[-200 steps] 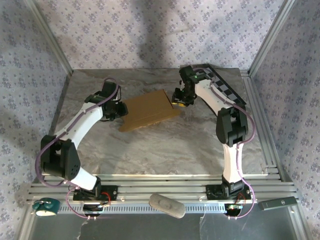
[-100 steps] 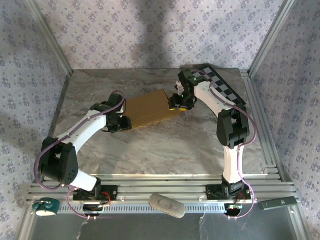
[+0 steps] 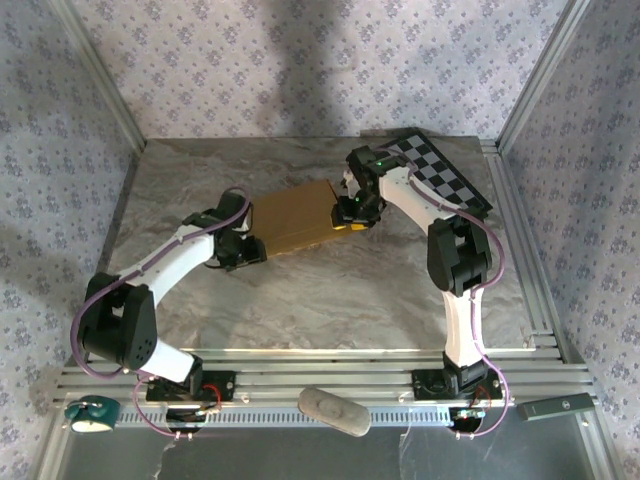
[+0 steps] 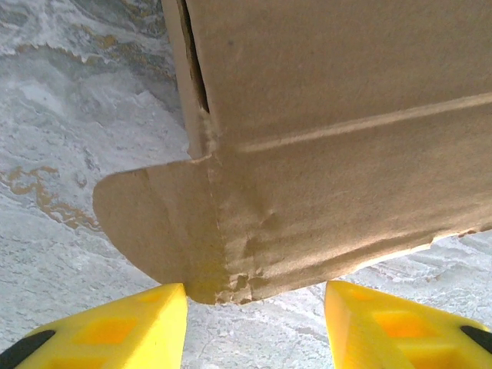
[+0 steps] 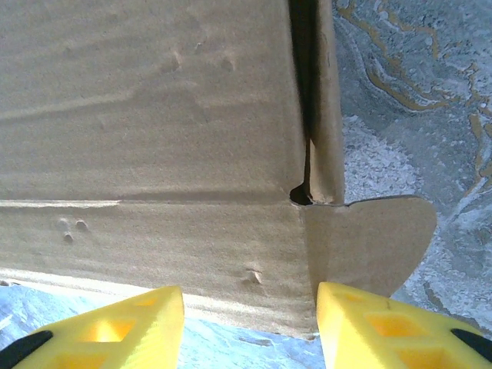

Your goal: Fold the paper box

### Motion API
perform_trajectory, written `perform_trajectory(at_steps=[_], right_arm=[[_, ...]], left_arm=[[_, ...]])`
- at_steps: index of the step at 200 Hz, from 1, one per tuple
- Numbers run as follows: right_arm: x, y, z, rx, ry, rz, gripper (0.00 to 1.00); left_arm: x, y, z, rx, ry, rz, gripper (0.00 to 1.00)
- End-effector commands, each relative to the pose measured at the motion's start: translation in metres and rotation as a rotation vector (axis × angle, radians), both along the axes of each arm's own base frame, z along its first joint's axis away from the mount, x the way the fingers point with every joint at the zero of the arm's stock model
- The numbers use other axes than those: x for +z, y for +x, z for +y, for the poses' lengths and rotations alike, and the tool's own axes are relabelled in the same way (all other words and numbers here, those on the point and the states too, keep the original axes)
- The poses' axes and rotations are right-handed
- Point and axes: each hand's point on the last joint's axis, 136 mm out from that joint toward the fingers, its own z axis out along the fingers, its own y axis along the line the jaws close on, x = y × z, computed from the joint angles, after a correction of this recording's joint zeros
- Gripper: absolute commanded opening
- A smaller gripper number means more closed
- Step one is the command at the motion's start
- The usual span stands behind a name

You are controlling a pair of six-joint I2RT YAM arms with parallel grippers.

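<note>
The shallow tan-brown corrugated cardboard box point(image 3: 292, 218) lies on the grey marbled table top point(image 3: 330, 300), approx. centre of the far half. Its long axis runs diagonally, near-left to far-right, w/ 1 gripper at each short end. The left gripper point(image 3: 245, 247) is at the near-left end. The right gripper point(image 3: 347, 212) is at the far-right end, near the black-and-white checkerboard panel point(image 3: 440, 175). Neither arm is clearly nearer.

In the left wrist view the box point(image 4: 330, 154) sits straight ahead of the left gripper point(image 4: 254, 296). The jaws are spread wide & grip nothing, and a rounded ear tab point(image 4: 146, 223) juts out ahead of 1 finger. The right wrist view mirrors this: box point(image 5: 154, 154) ahead, right gripper point(image 5: 250, 296) wide apart & empty, its own tab point(image 5: 377, 238) off to the side.

The next move probably turns on each tab lying ahead & outboard of its jaws.
</note>
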Motion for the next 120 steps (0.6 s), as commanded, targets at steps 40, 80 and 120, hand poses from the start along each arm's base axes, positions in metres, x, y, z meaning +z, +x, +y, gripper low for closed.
perform_trajectory(at_steps=[40,80,120], right_arm=[[-0.013,-0.013,-0.003,0.033,-0.037,0.045,0.49],[-0.014,-0.014,-0.004,0.037,-0.038,0.048,0.51],[-0.013,-0.013,-0.005,0.034,-0.033,0.049,0.51]], left_arm=[[0.001,0.008,-0.005,0.015,-0.032,-0.022,0.48],[0.004,0.012,0.000,0.010,-0.020,-0.037,0.47],[0.029,0.018,0.004,0.013,-0.045,-0.094,0.49]])
